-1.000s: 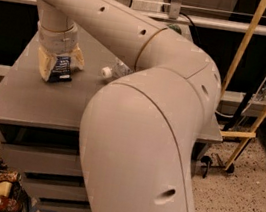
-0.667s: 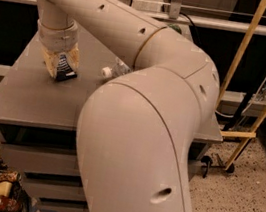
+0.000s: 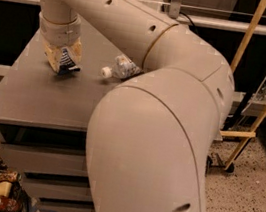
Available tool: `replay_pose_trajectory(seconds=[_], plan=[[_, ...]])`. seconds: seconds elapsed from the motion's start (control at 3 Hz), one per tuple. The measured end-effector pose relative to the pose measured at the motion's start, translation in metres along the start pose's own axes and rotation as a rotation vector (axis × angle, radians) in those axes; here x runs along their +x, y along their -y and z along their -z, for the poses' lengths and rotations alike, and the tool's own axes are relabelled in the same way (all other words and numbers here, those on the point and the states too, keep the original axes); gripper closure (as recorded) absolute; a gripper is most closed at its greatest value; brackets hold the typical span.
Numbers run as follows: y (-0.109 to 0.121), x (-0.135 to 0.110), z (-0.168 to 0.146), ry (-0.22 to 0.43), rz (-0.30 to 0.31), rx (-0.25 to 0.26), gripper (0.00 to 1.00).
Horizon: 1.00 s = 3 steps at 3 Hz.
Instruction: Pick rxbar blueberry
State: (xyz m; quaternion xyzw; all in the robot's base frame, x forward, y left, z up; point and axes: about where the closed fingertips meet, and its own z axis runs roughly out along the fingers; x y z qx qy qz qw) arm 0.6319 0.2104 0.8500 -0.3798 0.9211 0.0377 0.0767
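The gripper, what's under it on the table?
The rxbar blueberry sits between the gripper's fingers, its dark striped lower end showing over the grey table. The fingers cover the rest of the wrapper; whether it touches the table can't be seen.

light: warm, overhead | arm (image 3: 159,132): soft sheen | claw (image 3: 62,62): shaded, low over far part of table (image 3: 33,96)

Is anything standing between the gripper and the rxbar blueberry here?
Nothing visible does. The gripper, over the far left part of the table, is shut on the rxbar blueberry; the water bottle lies on the table apart from both.
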Motion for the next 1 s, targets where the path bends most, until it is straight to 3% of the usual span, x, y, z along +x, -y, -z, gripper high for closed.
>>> replay_pose_trajectory(seconds=[0.33,1.0], plan=[[0.009,0.011,0.025,0.082,0.034,-0.015,1.00],[0.021,0.040,0.023,0.194,0.060,-0.124,1.00]])
